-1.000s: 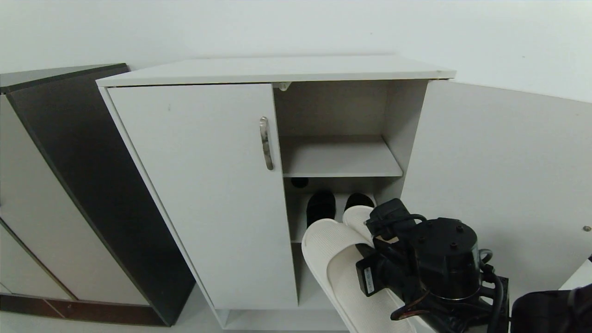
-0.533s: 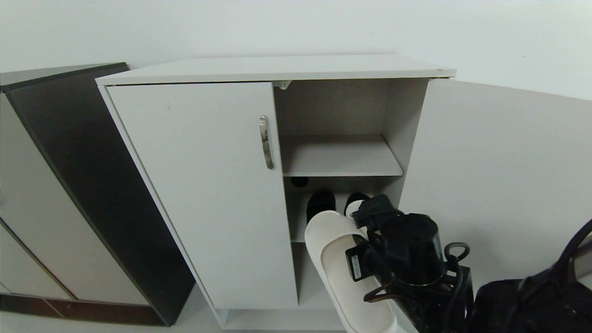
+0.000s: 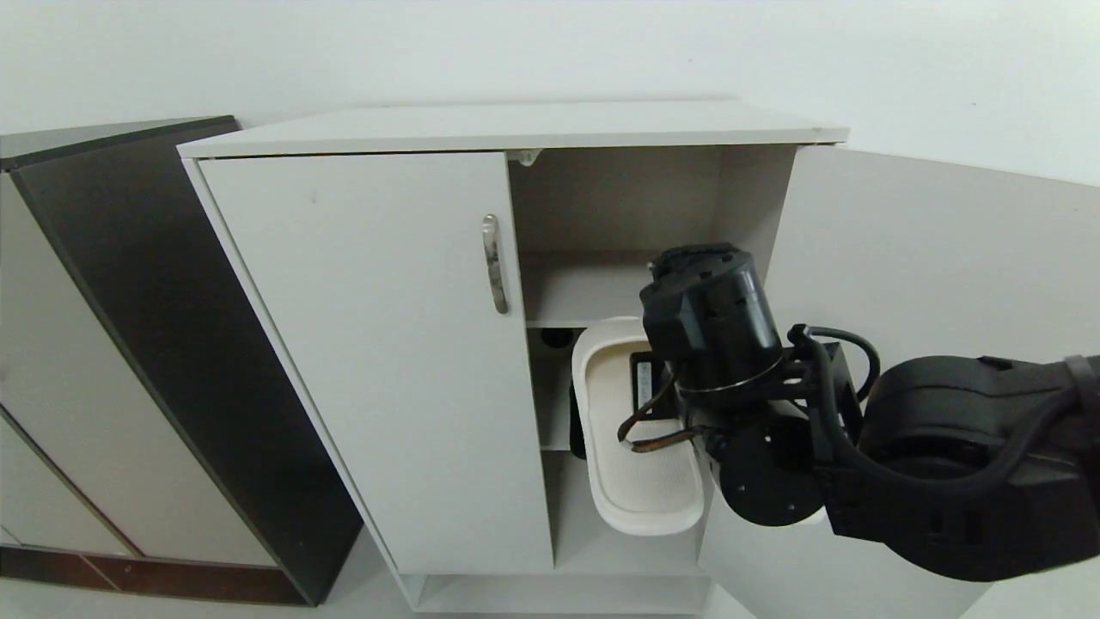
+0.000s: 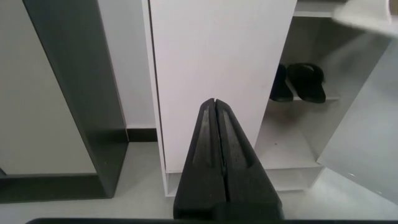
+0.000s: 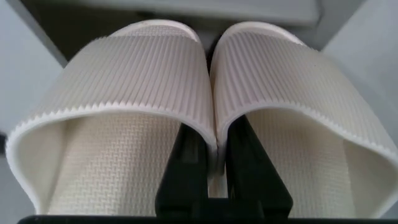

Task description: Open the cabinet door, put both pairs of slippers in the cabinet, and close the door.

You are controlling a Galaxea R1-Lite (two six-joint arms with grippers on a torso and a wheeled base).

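Where print is concerned, the one label [image 3: 642, 379] in view is a small pale sticker on the black camera block at the right wrist, and its characters are too small to read. No writing can be made out on the footwear or the furniture.

Right gripper [image 5: 216, 165]: the jaws are clamped on the white slippers [image 5: 143, 81], pinching the two adjoining side walls together between the black fingers [image 5: 186, 171]. One slipper lies on each side of the jaws, and both toes point away from them toward the cabinet [image 3: 516, 129] opening. The straps are cream foam with fine parallel ribs and a saw-tooth edge; the footbeds carry a small woven-pattern emboss. From the head view the pair hangs in front of the open half, toes up near the upper shelf [image 3: 593, 297] and heels lower.

Left gripper [image 4: 215, 107]: the jaws are pressed together with nothing between them. They are black, smooth and tapered. Directly beyond them stands the shut door [image 4: 217, 56], a flat matte white panel.

Black slippers [image 4: 306, 81] sit side by side on a lower shelf, beyond the left jaws and off to the open side, well apart from them.

The shut door has a slim curved metal handle [image 3: 492, 265]. The open door [image 3: 911, 284] is swung wide beside the right arm. A dark-sided second cabinet stands beside the cabinet.
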